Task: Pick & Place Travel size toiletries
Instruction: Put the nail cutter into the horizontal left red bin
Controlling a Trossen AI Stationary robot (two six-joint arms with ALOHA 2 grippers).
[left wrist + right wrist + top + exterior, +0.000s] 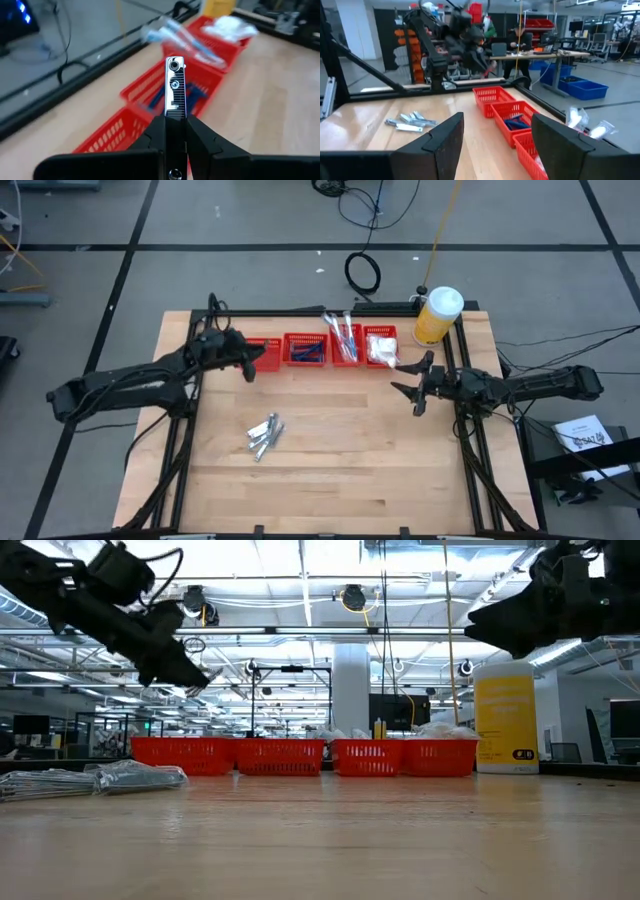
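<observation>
Silvery tubes (264,435) on wooden table (350,460); left fingers (175,95) pinching one, right fingers (445,137) spread

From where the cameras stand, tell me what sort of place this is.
Most likely a robotics lab or workshop in a large industrial hall. A wooden work table framed in black rails stands on a grey floor with loose cables, and the low view shows ceiling ducts, strip lights and workbenches behind.

four red baskets (308,350) in a row, one yellow bottle (437,316), two robot arms (130,383).
</observation>
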